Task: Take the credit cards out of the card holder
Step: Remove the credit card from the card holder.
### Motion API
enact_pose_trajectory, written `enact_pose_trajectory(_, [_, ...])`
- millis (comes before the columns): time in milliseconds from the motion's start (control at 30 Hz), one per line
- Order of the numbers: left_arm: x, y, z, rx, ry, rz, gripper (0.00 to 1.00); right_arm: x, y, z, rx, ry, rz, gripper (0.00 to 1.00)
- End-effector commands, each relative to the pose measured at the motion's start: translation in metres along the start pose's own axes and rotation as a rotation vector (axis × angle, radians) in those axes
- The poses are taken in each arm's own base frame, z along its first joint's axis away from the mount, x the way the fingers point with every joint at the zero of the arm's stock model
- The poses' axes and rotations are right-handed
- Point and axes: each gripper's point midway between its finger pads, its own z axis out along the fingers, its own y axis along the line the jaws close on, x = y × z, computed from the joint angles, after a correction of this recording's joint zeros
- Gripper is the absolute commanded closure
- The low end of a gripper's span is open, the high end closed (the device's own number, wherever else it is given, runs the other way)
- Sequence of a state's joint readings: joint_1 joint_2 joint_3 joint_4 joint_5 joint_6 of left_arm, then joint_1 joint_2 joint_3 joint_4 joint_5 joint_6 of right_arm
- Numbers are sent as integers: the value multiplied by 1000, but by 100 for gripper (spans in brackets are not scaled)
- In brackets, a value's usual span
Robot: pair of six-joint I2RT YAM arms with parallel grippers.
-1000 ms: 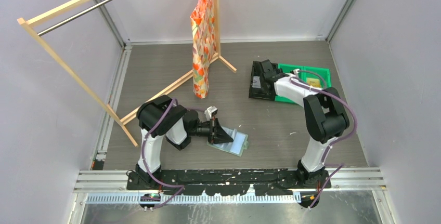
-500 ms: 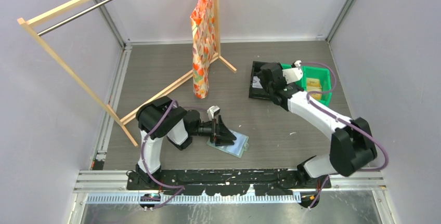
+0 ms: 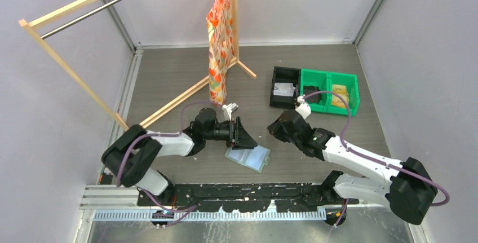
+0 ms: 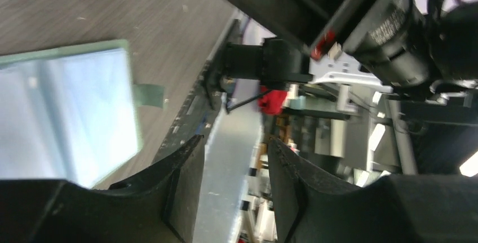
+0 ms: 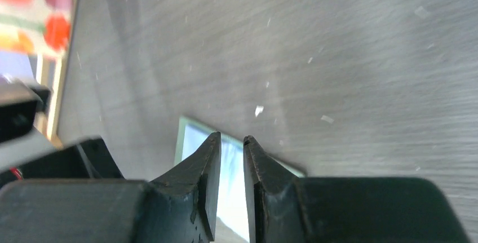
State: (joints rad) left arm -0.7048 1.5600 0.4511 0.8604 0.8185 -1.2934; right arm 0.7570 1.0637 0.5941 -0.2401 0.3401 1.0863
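Top view with both wrist views. A grey wood-grain table [image 3: 169, 74] carries a pale wooden clothes rack with a metal rail [image 3: 84, 12] at far left, with an orange patterned garment [image 3: 218, 34] hanging from its upright. At far right, a black plastic bin [image 3: 274, 88] stands against a green plastic two-compartment bin [image 3: 327, 74]; the black one holds white flat pieces and the right green compartment holds yellow ones. The small sage-green fabric card holder [image 3: 249, 157] [image 4: 67, 113] [image 5: 190, 138] lies unfolded flat near the table's front edge at centre, its pale blue-grey inner pockets facing up and its green snap tab [image 4: 149, 94] sticking out from one side. The left gripper [image 3: 251, 141] [image 4: 235, 140] hangs over the holder's far-left corner, jaws moderately apart with nothing between them. The right gripper [image 3: 271, 126] [image 5: 231, 137] hangs to the holder's far right, pointing towards it, jaws drawn to a narrow slit, also empty.
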Motion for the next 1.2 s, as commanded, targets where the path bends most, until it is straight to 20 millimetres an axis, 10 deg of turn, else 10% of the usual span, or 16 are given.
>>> enact_pose_trajectory(0, [10,50,-26,-355,11,18,54,43,19,-13,-106,145,-77,74])
enact_pose_trajectory(300, [6,78,-59,-513,-17,10,61,111,28,-3,-122,324,-195,77])
enact_pose_trajectory(767, [0,104,-46,-541,-3,1,64,114,-37,13,105,280,-284,79])
enact_pose_trajectory(1167, [8,68,-20,-451,48,74,68,128,-55,26,145,298,-281,81])
